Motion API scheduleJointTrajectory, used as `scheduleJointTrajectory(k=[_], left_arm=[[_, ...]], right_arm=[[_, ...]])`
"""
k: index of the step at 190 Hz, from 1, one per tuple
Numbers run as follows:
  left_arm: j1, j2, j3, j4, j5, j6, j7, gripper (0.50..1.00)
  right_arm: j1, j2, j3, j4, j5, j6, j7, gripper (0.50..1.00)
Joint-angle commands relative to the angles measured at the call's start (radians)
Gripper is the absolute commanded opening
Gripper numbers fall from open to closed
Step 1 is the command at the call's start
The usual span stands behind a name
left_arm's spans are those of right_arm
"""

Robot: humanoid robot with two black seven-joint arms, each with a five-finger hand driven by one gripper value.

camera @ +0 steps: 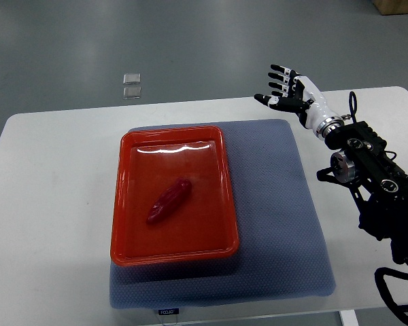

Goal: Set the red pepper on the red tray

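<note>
Nearest the camera, the front edge of a blue-grey mat (pixel 272 224) carries a small label too blurred to read, and the mat lies flat on a white table (pixel 54 156). Resting on the left part of that mat is the red tray (pixel 126 204), a shallow rectangle with rounded corners and a raised rim, its far wall catching a bright streak of light. Inside the tray, roughly at its middle and clear of every wall, lies the red pepper (pixel 168 200), stretched diagonally with one end toward the near left and the other toward the far right; it is the only thing in the tray. Well apart from both, over the far right corner of the mat, the right hand (pixel 287 95) hovers with its fingers (pixel 279 80) spread and straight, gripping nothing. Its dark arm (pixel 374 176) runs down along the right edge of the picture. Beyond the table, on the grey floor, sit two small pale squares (pixel 131 85), one just behind the other.
</note>
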Motion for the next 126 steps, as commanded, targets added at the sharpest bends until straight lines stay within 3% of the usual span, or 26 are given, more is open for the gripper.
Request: scheduleJointTrajectory(k=[1, 90, 126], left_arm=[[0.0, 0.0, 0.0, 0.0, 0.0, 0.0, 0.0, 1.0], [0.0, 0.0, 0.0, 0.0, 0.0, 0.0, 0.0, 1.0], [0.0, 0.0, 0.001, 0.0, 0.0, 0.0, 0.0, 1.0]], right_arm=[[-0.015, 0.003, 0.011, -0.001, -0.004, 0.0, 0.0, 0.897], [-0.05, 0.014, 0.005, -0.001, 0.186, -0.233, 0.06, 0.913], [-0.078, 0.015, -0.005, 0.0, 0.188, -0.253, 0.068, 0.913]])
